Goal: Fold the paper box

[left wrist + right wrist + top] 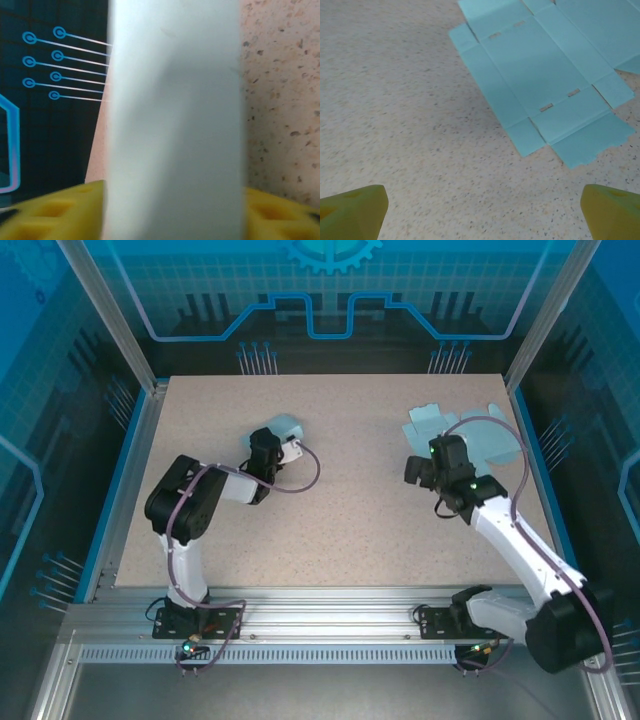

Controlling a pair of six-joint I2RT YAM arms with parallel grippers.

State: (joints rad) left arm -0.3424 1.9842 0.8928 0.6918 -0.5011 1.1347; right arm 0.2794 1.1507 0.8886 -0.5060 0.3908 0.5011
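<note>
Yellow fingertips (pixel 55 212) flank a pale blue folded paper box (pixel 175 125) in the left wrist view. Whether they clamp it cannot be told, and its inside is hidden.

In the right wrist view, yellow fingers (pixel 352 210) stand wide apart over the speckled table (pixel 420 125). One flat blue creased card blank (pixel 545 75) lies farther off.

From above, the left gripper (pixel 283 440) meets the one box at mid-left. The right gripper (pixel 420 472) sits just near of the blank, at far right.

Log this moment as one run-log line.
left gripper: astride paper box, grip unclear | right gripper: open, near flat sheet
</note>
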